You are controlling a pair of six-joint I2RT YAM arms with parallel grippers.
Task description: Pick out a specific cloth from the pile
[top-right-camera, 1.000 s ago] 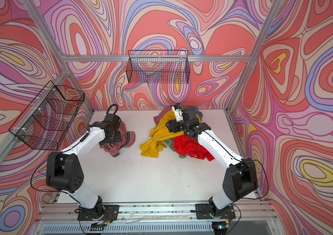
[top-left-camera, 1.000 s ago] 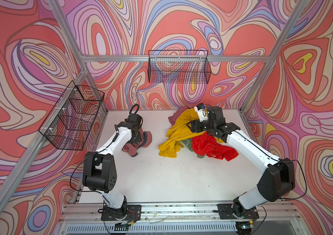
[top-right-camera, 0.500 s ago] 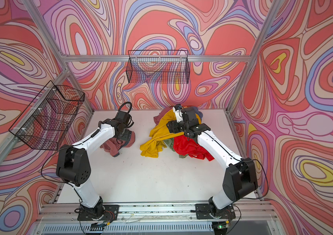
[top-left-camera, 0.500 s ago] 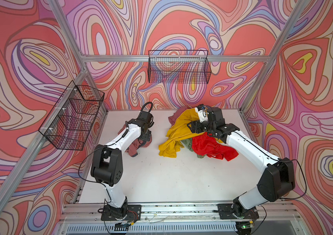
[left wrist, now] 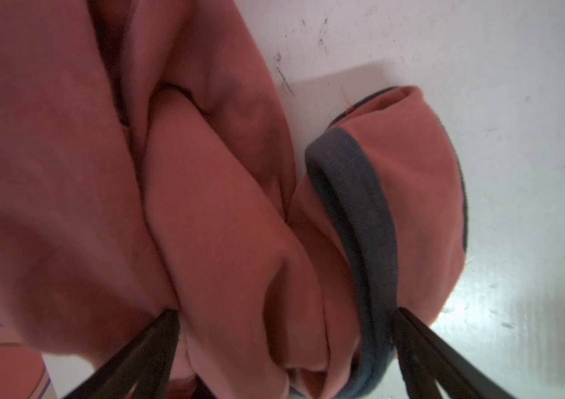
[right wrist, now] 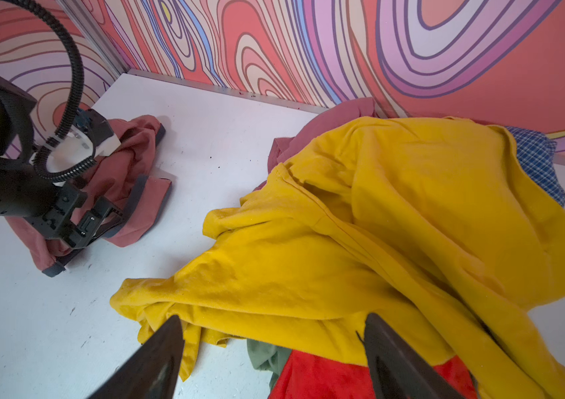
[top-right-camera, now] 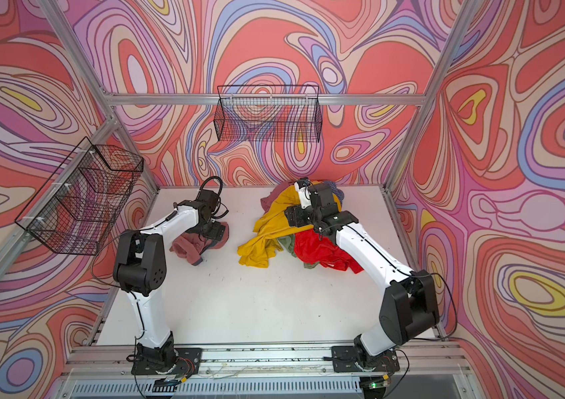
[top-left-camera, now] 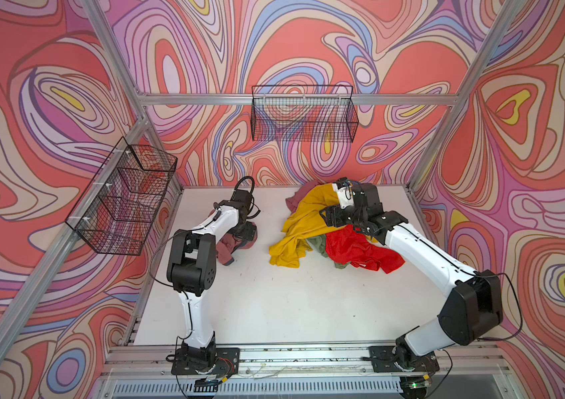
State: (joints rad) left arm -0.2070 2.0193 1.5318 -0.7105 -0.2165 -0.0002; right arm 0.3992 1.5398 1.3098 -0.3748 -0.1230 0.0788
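The cloth (left wrist: 222, 207), dusty rose with grey-blue trim, lies crumpled on the white table (top-left-camera: 274, 304), well apart from the pile (top-left-camera: 312, 221); separation appears complete. The left gripper (left wrist: 284, 312) straddles it with jaws spread, pinching nothing. The right gripper (right wrist: 274, 317), likewise spread, hovers over the mustard-yellow shirt (right wrist: 378, 224), probably to restrain the pile. Count: two grippers, one separated cloth, five garments visible in the pile.
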